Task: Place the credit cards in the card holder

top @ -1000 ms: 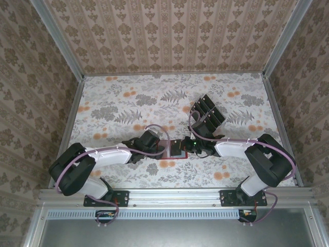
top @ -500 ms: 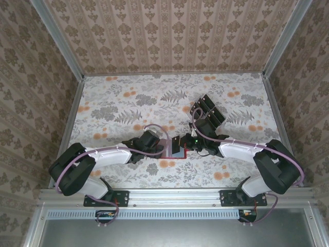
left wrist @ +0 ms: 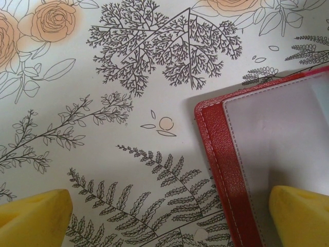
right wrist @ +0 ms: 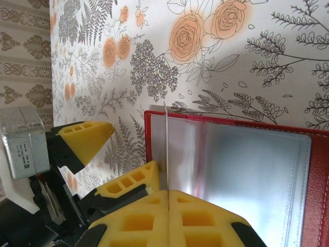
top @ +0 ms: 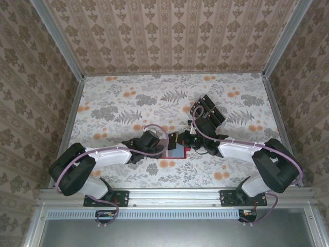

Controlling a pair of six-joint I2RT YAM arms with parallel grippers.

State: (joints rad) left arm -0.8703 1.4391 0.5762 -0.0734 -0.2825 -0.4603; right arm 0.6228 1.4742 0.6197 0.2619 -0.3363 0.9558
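A: Where's the holder?
B: The small red leather-like folding wallet (top: 178,152) lies opened flat on the flower-printed table (top: 118,103), between the two grippers, with its greyish, clear-pocketed inner face up.
A: And the right gripper (right wrist: 168,206)?
B: Clenched on one thin, flat black card (top: 173,138) — it's held on edge over the wallet's end nearest the left gripper (left wrist: 167,218). I can't tell whether the card's edge touches the pocket.
A: Is the left one gripping anything?
B: No, it's released. Its yellow fingers (left wrist: 36,216) are spread wide — one over bare table, the other at the wallet's grey inner face, just inside the red rim.
A: And the others?
B: The remaining flat black rectangular cards (top: 208,110) sit in two side-by-side rows on the table beyond the right arm, apart from the wallet.
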